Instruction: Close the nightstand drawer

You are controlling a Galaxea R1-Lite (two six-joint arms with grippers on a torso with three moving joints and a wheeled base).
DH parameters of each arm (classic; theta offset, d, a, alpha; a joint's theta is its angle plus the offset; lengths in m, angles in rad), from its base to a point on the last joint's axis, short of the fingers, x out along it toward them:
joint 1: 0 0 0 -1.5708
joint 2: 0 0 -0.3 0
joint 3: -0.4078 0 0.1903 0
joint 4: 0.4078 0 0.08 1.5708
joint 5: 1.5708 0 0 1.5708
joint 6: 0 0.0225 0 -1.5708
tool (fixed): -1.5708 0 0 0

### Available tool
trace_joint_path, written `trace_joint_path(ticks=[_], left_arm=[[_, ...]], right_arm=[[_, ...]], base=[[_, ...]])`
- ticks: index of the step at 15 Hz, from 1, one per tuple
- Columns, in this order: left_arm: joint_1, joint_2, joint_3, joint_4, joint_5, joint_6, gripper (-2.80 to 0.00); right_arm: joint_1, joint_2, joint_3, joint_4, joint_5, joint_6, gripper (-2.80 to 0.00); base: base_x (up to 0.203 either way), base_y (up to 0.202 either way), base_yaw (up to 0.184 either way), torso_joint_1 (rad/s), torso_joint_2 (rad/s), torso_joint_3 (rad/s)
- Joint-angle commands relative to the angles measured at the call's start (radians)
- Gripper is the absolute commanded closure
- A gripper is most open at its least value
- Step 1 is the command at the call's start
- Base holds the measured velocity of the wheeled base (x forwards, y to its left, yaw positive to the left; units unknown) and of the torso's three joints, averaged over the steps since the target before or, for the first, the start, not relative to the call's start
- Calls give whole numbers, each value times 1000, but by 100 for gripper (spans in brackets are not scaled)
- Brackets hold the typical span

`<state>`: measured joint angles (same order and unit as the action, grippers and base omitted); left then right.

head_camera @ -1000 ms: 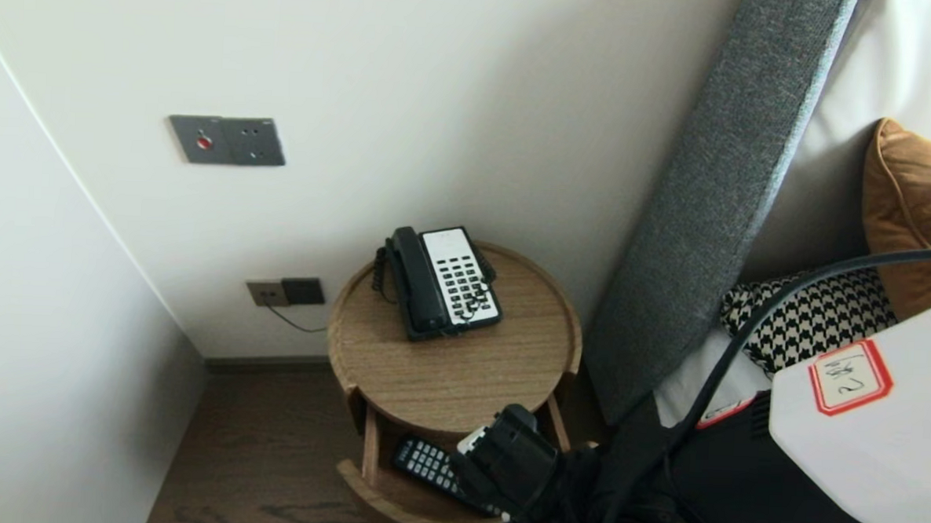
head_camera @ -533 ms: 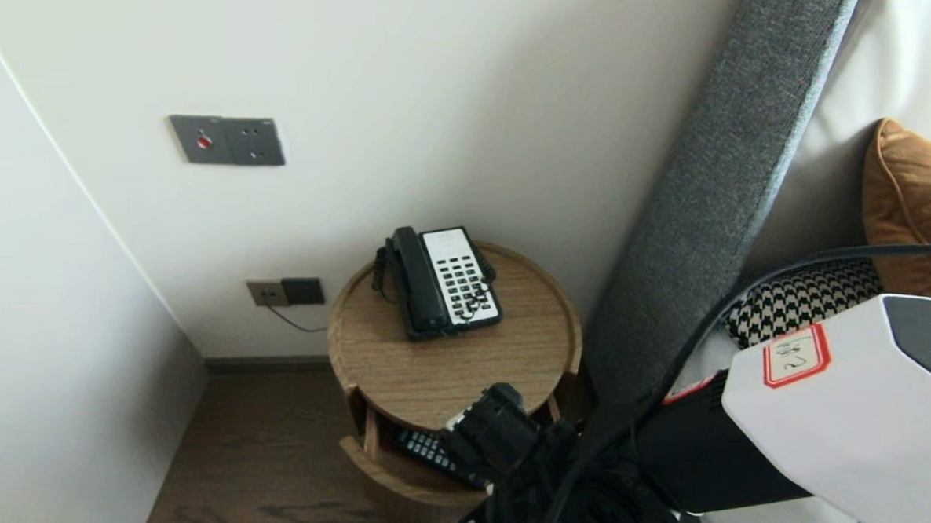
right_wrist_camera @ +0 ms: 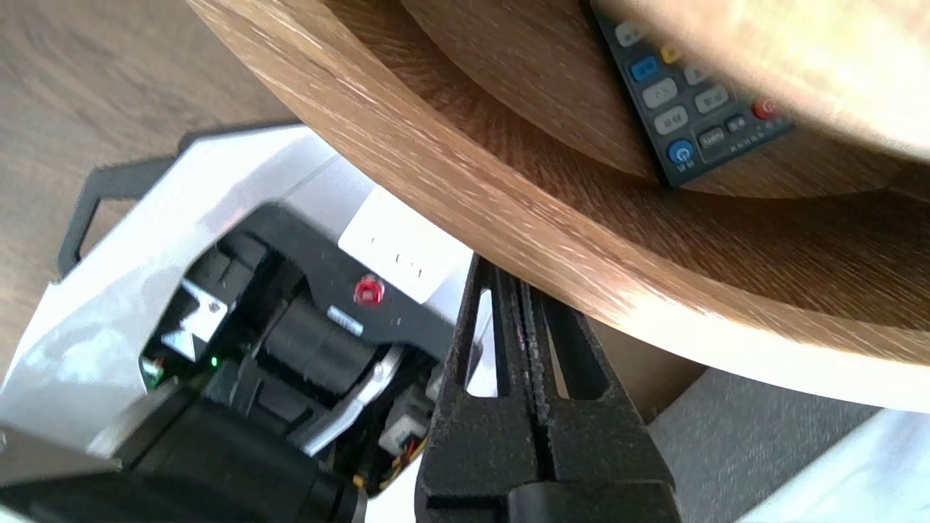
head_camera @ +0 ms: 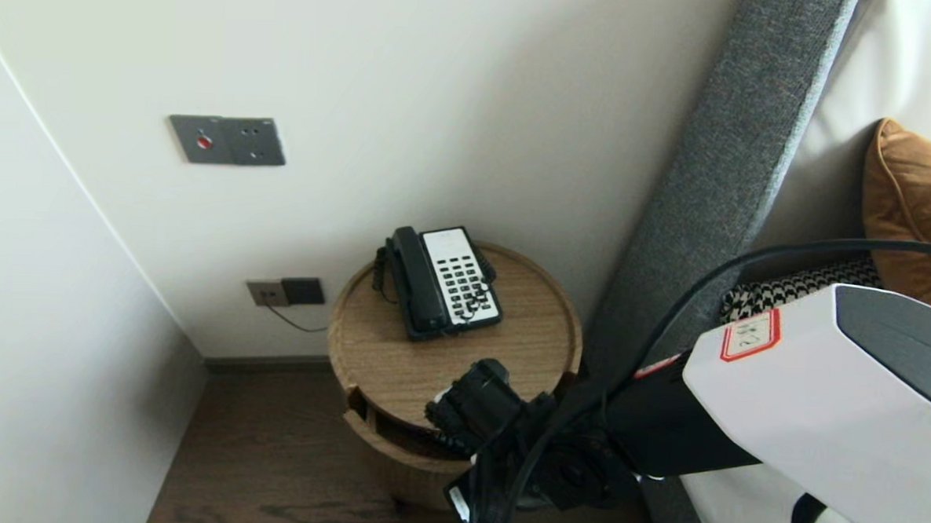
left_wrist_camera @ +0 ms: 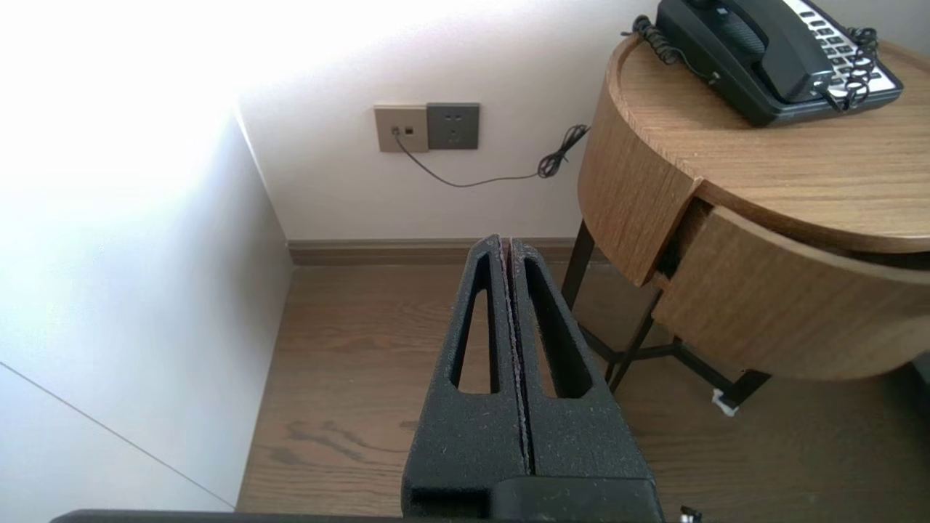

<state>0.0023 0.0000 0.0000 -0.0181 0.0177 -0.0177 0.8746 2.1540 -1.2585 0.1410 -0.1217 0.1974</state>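
Curved-front drawer of light oak wood (head_camera: 383,439) — sits just under the top of the round wooden bedside table (head_camera: 509,350). It stands out from the table's body only a little, with a narrow dark gap at its side. Front is level, with the grain running across.

Slim black plastic remote control (right_wrist_camera: 690,109), grey keys plus two blue, one yellow and one red — lies flat on the drawer floor, keys up. Its far end is hidden beneath the tabletop.

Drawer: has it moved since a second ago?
Yes. The drawer has slid in under the table top, now almost closed, with the shut right pincer at its front.
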Motion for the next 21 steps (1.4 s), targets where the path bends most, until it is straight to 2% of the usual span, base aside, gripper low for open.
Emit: trace_joint_path(ticks=[1, 13, 21], left_arm=[[1, -5, 2, 0, 1, -1, 0], [1, -5, 2, 0, 1, -1, 0], [1, -5, 2, 0, 1, -1, 0]], right_arm=[[-12, 22, -31, 1, -1, -1, 0], [-34, 65, -140, 3, -16, -3, 0], [-32, 49, -125, 28, -29, -3, 0]], base=[[0, 0, 0, 0, 0, 0], [0, 0, 0, 0, 0, 0], [0, 0, 0, 0, 0, 0]])
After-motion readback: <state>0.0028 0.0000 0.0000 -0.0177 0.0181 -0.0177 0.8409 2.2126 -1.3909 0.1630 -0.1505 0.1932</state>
